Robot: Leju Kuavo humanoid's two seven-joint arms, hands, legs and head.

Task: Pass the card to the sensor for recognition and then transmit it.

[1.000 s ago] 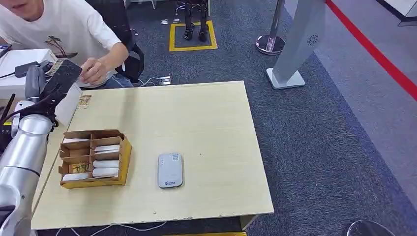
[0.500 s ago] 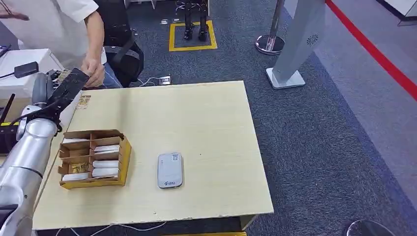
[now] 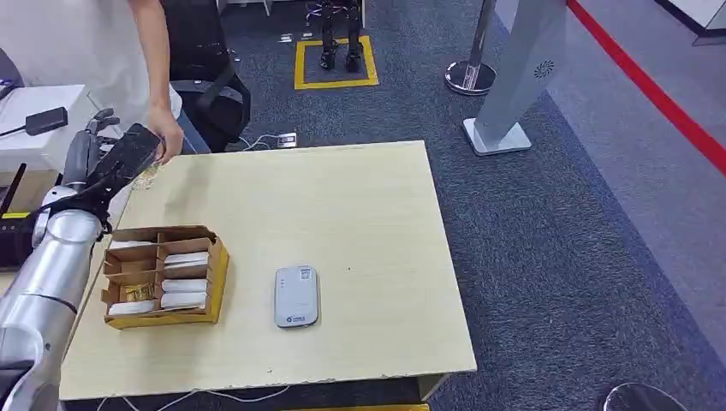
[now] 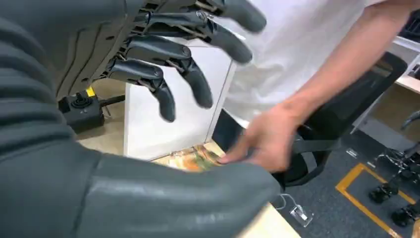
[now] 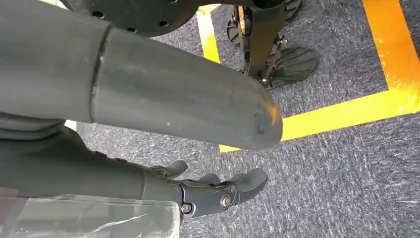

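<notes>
Now the card (image 4: 195, 159) lies under a person's hand (image 4: 270, 139), apart from the left hand's (image 4: 148, 54) spread, empty fingers (image 4: 193, 82).

The head view looks forward and down from high on the robot, taking in the whole table (image 3: 342, 214) and the carpet beyond. The left wrist view sits close behind the left hand (image 4: 163, 54), facing the table's far left corner, where a person's hand (image 4: 270, 139) reaches in. That hand (image 3: 163, 135) and the left hand (image 3: 107, 154) also show in the head view. The right wrist view points down at the carpet (image 5: 346, 173), close behind the right hand (image 5: 213, 191).
</notes>
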